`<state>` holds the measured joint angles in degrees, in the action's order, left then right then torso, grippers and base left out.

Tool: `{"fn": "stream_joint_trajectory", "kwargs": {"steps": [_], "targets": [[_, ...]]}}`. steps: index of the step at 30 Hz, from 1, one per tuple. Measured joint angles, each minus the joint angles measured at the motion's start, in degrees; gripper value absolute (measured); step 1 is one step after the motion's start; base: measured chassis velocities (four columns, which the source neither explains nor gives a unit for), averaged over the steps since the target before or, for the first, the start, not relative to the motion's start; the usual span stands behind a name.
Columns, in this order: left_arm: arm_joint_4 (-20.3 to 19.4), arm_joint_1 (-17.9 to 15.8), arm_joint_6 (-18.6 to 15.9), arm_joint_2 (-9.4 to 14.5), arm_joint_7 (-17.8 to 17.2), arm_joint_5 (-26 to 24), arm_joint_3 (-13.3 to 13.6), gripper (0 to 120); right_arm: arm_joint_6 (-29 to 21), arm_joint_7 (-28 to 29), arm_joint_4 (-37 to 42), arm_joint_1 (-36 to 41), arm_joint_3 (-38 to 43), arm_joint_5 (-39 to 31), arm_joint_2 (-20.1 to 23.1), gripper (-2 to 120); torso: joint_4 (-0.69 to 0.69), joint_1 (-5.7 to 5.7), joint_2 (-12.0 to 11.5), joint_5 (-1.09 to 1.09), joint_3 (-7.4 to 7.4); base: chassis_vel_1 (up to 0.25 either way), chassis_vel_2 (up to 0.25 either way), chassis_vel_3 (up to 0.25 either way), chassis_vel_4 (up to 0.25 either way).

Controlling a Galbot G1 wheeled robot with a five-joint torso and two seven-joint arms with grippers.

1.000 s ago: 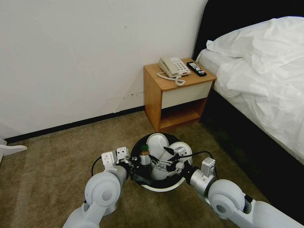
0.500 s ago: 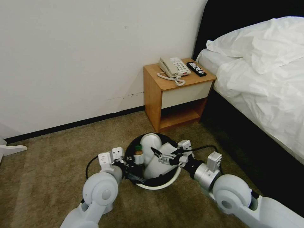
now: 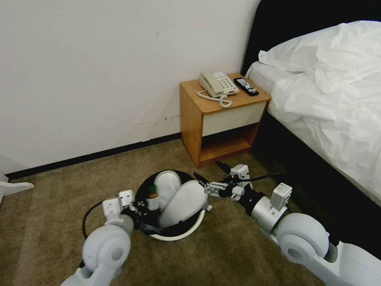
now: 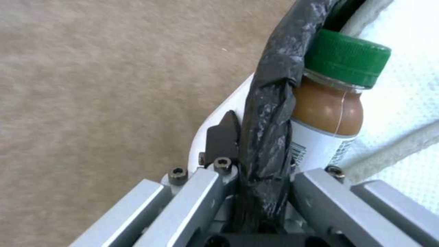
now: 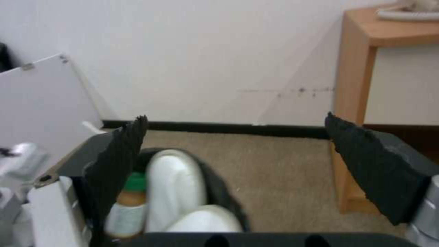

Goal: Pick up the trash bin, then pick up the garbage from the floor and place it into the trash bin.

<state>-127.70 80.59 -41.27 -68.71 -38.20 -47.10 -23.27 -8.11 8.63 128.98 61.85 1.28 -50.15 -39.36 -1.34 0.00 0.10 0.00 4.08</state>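
The trash bin (image 3: 179, 236), white with a black bag over its rim, is tilted over the carpet floor (image 3: 59, 190). My left gripper (image 3: 139, 211) is shut on the near-left side of its rim (image 4: 267, 103). In the bin are two white slippers (image 3: 183, 202), also in the right wrist view (image 5: 176, 181), and a brown bottle with a green cap (image 3: 152, 197) (image 4: 327, 113) (image 5: 128, 202). My right gripper (image 3: 207, 170) (image 5: 238, 151) is open and empty. It hangs just right of the bin, apart from it.
A wooden nightstand (image 3: 222, 119) with a telephone (image 3: 217, 84) and a remote (image 3: 246, 86) stands by the wall. The bed (image 3: 333, 99) runs along the right. A black baseboard (image 3: 91, 156) edges the carpet. A white object (image 3: 14, 186) lies at the far left.
My left arm has carried the bin to the left and nearer. My right gripper has drawn back out of the bin to the right, leaving the second slipper inside.
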Motion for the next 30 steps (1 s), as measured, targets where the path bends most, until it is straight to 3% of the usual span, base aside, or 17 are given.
{"fn": "stream_joint_trajectory", "kwargs": {"steps": [3, 5, 6, 10, 18, 30], "targets": [[-2.0, 3.5, 1.3, 0.4, 2.9, 1.4, -3.7, 2, 0.2, 1.0, -0.8, -0.3, 0.2, 2.1, -1.3, 100, 0.0, 0.0, 0.0, -0.01, 0.0, 0.0, 0.0, 0.0, 0.0], [-2.3, 3.9, 1.5, 0.4, 3.3, 1.6, -4.2, 2, 0.2, 1.1, -1.0, -0.3, 0.2, 2.4, -1.5, 100, -0.01, 0.0, 0.0, -0.01, 0.0, 0.0, 0.0, 0.0, 0.0], [-3.4, 5.3, 2.0, 0.4, 4.6, 2.1, -6.1, 2, 0.3, 2.1, -1.6, -0.5, 0.2, 3.6, -2.5, 100, 0.0, 0.0, 0.0, 0.0, 0.0, 0.0, 0.0, 0.0, 0.0], [-4.9, 7.1, 2.6, 0.2, 6.2, 2.9, -8.5, 2, 0.4, 3.6, -2.8, -0.5, 0.3, 6.3, -4.2, 100, -0.01, 0.0, 0.0, 0.0, 0.0, 0.0, 0.0, 0.0, 0.0], [-7.0, 11.6, 4.9, -1.7, 10.4, 7.3, -14.5, 2, 0.8, 5.2, -5.2, 1.8, 3.8, 13.8, -6.6, 100, -0.01, 0.0, 0.0, 0.0, 0.0, 0.0, 0.0, 0.0, 0.0], [-8.2, 13.7, 5.6, -4.0, 12.2, 9.5, -17.2, 2, -0.1, 6.4, -6.3, 3.4, 6.9, 16.9, -9.1, 100, -0.01, 0.0, 0.0, 0.0, 0.0, 0.0, 0.0, 0.0, 0.0]]}}
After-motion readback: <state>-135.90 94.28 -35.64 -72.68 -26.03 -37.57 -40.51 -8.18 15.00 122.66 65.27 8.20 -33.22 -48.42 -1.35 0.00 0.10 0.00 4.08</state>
